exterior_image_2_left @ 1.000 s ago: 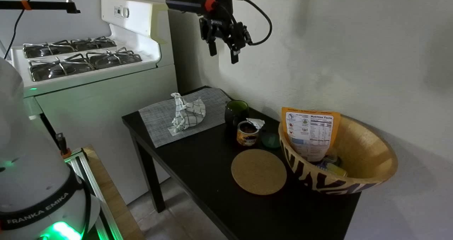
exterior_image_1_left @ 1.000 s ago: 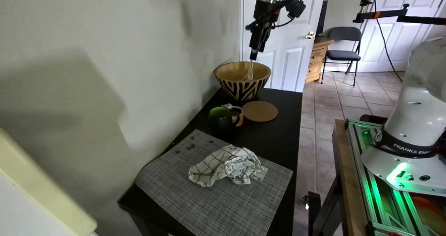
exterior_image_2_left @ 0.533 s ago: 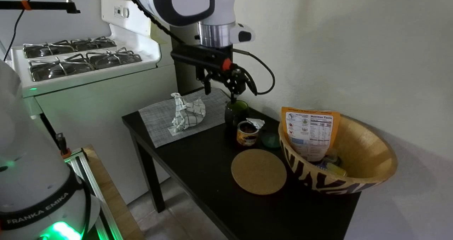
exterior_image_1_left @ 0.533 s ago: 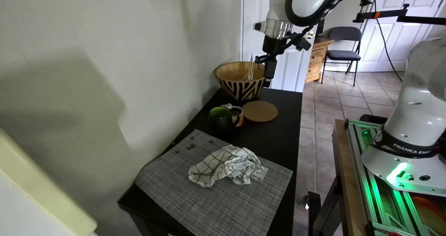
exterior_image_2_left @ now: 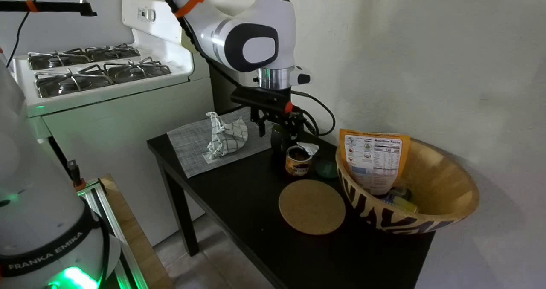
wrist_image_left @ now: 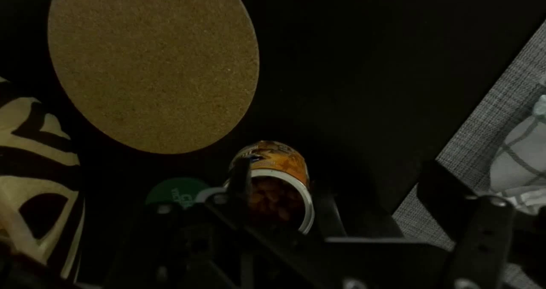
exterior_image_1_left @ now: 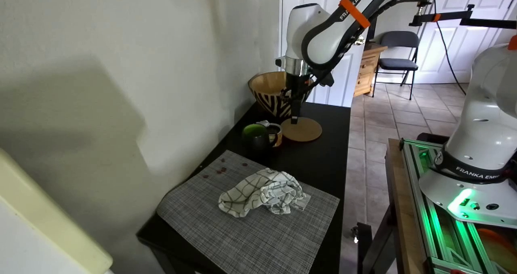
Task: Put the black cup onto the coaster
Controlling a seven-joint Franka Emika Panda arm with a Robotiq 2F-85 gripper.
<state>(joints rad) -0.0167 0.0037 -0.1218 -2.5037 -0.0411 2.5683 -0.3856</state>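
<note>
– Where's the black cup point(exterior_image_1_left: 255, 141)?
– On the dark table point(exterior_image_2_left: 362, 255), below the wide-spread gripper point(wrist_image_left: 335, 169), beside the can point(exterior_image_2_left: 297, 166); too dark to tell in the wrist view. The coaster point(exterior_image_2_left: 312, 207) is near the gripper.
– Farther from it?
– Each exterior view adds something: a stove point(exterior_image_2_left: 121, 105), a folding chair point(exterior_image_1_left: 398, 64).
– Lettering?
– "Nutrition Facts" on the pouch point(exterior_image_2_left: 373, 163), "FRANKA EMIKA" on the base point(exterior_image_2_left: 42, 233).

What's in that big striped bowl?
In an exterior view, the striped bowl holds an orange-and-white pouch and, near its foot, a yellowish item and darker bits too unclear to name. Whatever the pouch covers is hidden.
</note>
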